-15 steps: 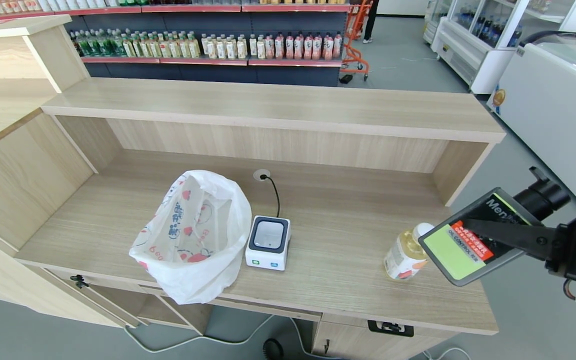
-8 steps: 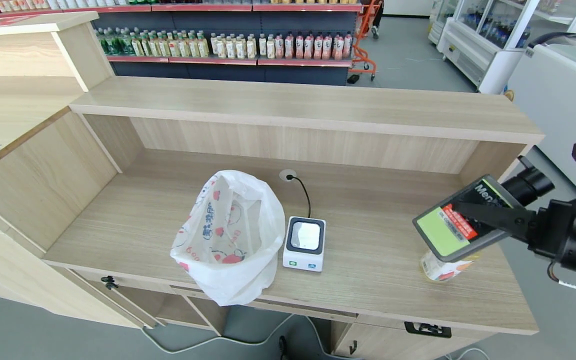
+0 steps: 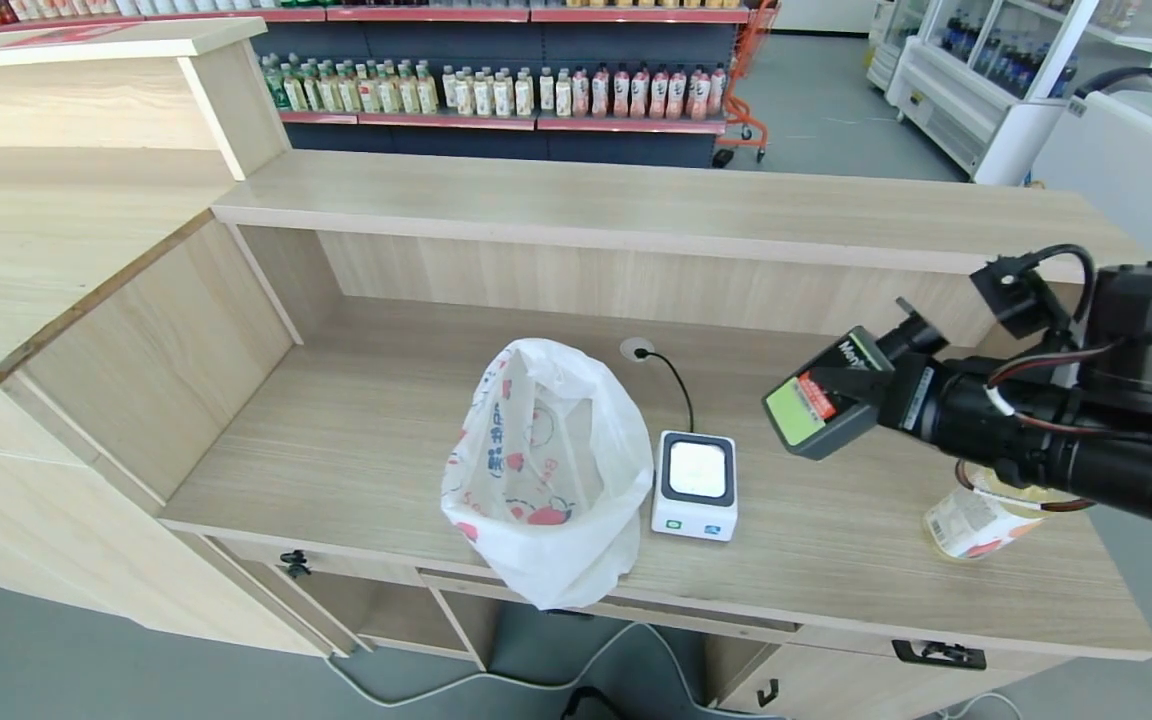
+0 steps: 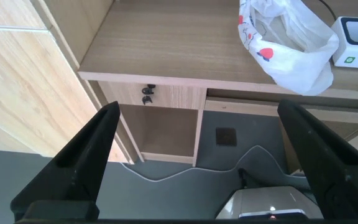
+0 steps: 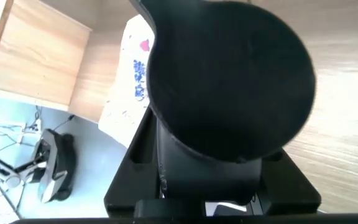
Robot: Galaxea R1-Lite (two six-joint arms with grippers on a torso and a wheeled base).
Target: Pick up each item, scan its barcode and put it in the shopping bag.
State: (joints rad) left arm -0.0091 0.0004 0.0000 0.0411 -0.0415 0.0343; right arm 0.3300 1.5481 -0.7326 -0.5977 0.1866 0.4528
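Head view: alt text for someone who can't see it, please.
The right claw holds a dark, boxy pump bottle with a green and red label above a wooden checkout counter, right of a white barcode scanner. An open white shopping bag stands just left of the scanner, and a yellowish bottle sits at the counter's right end, partly behind the arm.
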